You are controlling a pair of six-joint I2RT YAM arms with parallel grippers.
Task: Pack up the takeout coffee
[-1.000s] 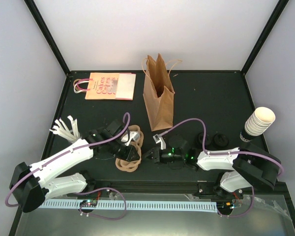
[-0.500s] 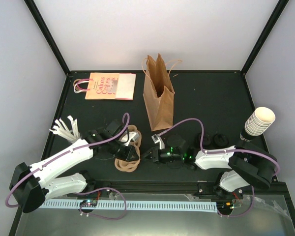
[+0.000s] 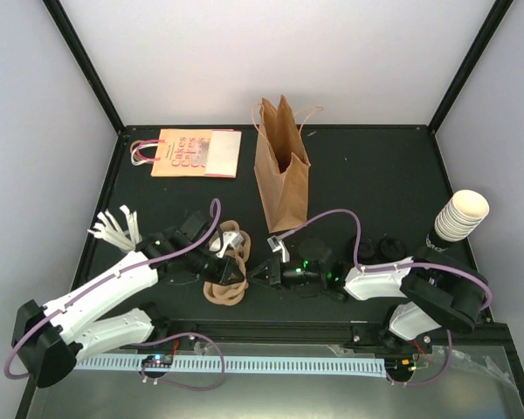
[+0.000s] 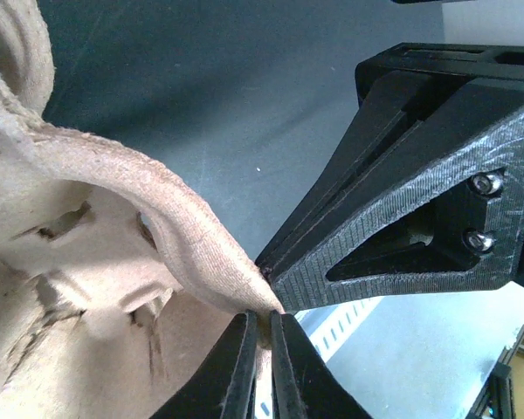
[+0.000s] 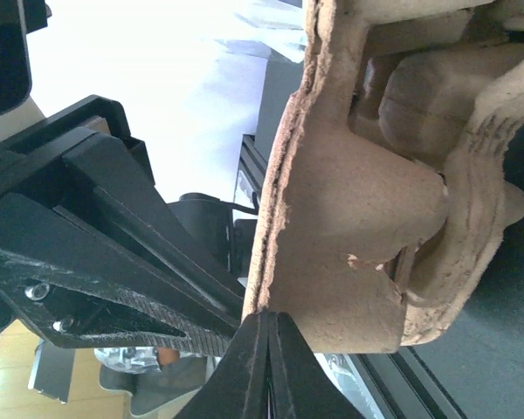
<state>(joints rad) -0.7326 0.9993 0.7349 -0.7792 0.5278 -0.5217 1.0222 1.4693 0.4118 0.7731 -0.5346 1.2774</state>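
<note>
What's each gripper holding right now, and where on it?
Left gripper and right gripper each pinch the pulp tray by its thin outer edge.

Both arms reach low over the near bench and converge at its middle, forearms stretched almost flat. The left tool and the right tool face each other, each with jaws pinched tight on a pulp tray rim.

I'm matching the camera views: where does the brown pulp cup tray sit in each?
Top external: pulp cup tray low, just left of centre.
Left wrist: tray fills the left side, down to the bottom edge.
Right wrist: tray fills the upper right.
Shared landmark: the black table under it.
</note>
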